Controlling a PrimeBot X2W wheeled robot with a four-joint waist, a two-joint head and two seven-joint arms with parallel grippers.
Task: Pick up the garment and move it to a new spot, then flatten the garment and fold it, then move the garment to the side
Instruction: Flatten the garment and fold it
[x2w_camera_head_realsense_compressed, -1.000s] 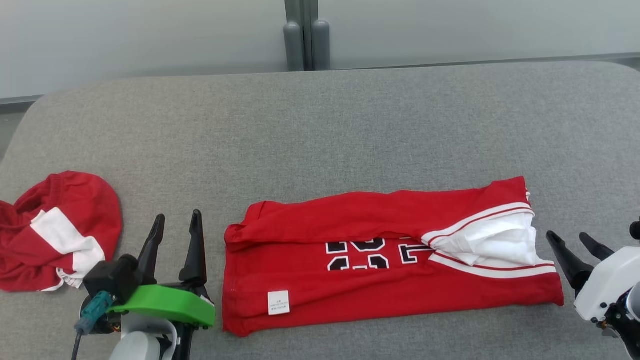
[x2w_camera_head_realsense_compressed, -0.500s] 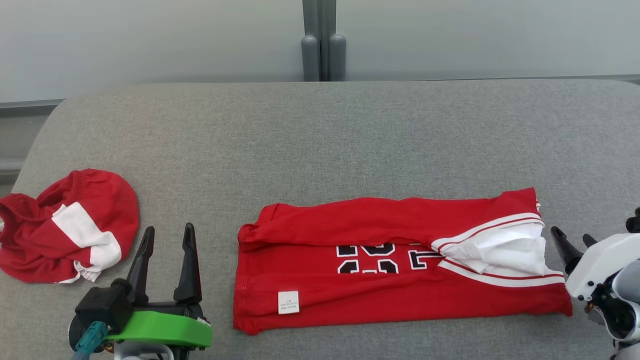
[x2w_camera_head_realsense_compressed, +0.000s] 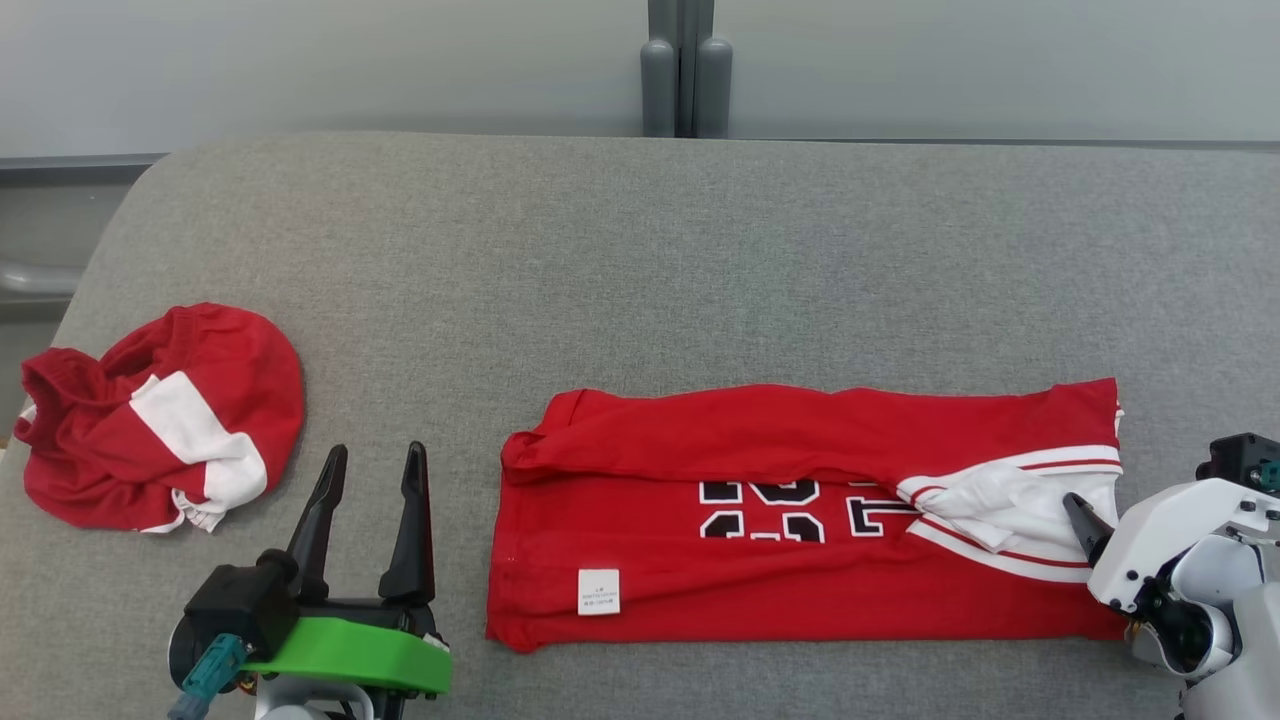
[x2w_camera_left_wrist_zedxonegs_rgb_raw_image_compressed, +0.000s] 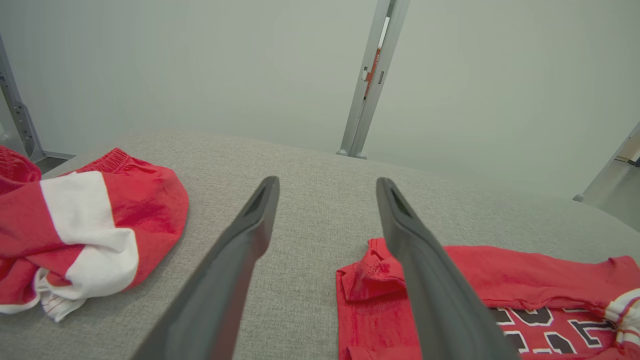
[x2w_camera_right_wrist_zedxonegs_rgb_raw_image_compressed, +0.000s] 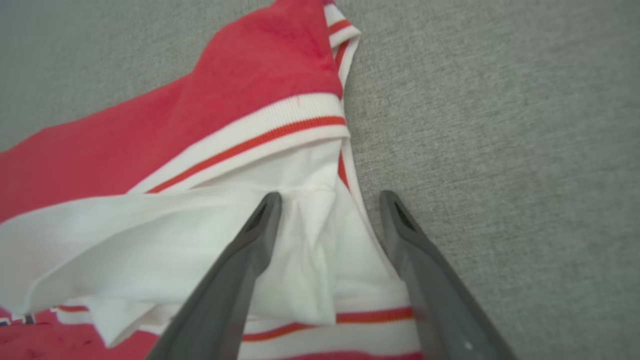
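Observation:
A red jersey (x2w_camera_head_realsense_compressed: 800, 520) with black-and-white numerals and white-striped trim lies folded into a long band on the grey cloth surface (x2w_camera_head_realsense_compressed: 640, 260). My right gripper (x2w_camera_head_realsense_compressed: 1080, 510) is at its right end, low over the white lining. In the right wrist view this gripper (x2w_camera_right_wrist_zedxonegs_rgb_raw_image_compressed: 330, 196) is open, its fingers (x2w_camera_right_wrist_zedxonegs_rgb_raw_image_compressed: 240, 270) straddling the white fabric (x2w_camera_right_wrist_zedxonegs_rgb_raw_image_compressed: 300, 230) near the striped hem. My left gripper (x2w_camera_head_realsense_compressed: 377, 450) stands open just left of the jersey's left edge, holding nothing. The left wrist view shows that gripper (x2w_camera_left_wrist_zedxonegs_rgb_raw_image_compressed: 327, 182) above bare cloth, with the jersey's corner (x2w_camera_left_wrist_zedxonegs_rgb_raw_image_compressed: 372, 275) beside its right finger.
A second garment, red and white (x2w_camera_head_realsense_compressed: 160, 415), lies crumpled at the far left near the surface's rounded edge, and is seen in the left wrist view (x2w_camera_left_wrist_zedxonegs_rgb_raw_image_compressed: 85, 230). A grey post (x2w_camera_head_realsense_compressed: 685, 70) stands against the pale wall behind. Bare grey cloth stretches beyond the jersey.
The camera has shifted, sliding the whole scene rightward. My right gripper has moved from beside the jersey's right end onto its white lining. The left gripper stays open beside the left edge.

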